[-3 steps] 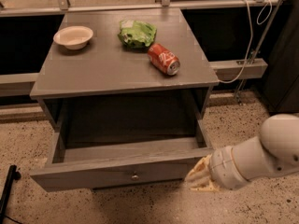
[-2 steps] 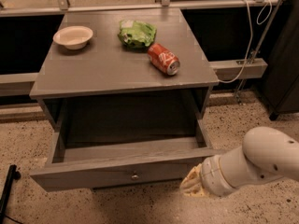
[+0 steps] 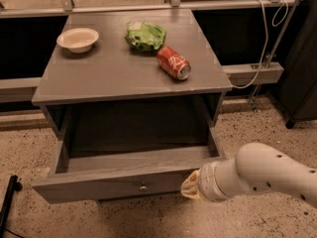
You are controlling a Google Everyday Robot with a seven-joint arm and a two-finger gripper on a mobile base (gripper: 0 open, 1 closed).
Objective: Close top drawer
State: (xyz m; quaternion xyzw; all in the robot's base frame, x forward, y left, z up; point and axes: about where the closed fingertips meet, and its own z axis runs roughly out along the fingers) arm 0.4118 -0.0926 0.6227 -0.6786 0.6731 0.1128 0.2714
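Observation:
The top drawer (image 3: 99, 185) of the grey wood-grain cabinet stands pulled far out, its deep box open and bare. Its long flat front panel faces me with a small round knob (image 3: 143, 187) at centre. My gripper (image 3: 190, 187) is at the right part of the front panel, right of the knob, against or very near it. The white arm (image 3: 262, 175) reaches in from the lower right.
On the cabinet top (image 3: 99, 73) lie a cream bowl (image 3: 78, 38), a green chip bag (image 3: 144, 35) and a red soda can (image 3: 174, 62) on its side. A white cable (image 3: 267, 43) hangs at the right. A black object (image 3: 9, 202) stands on the speckled floor at lower left.
The arm has moved left and a little down, bringing the gripper along the drawer front toward the knob. The drawer looks as far out as before.

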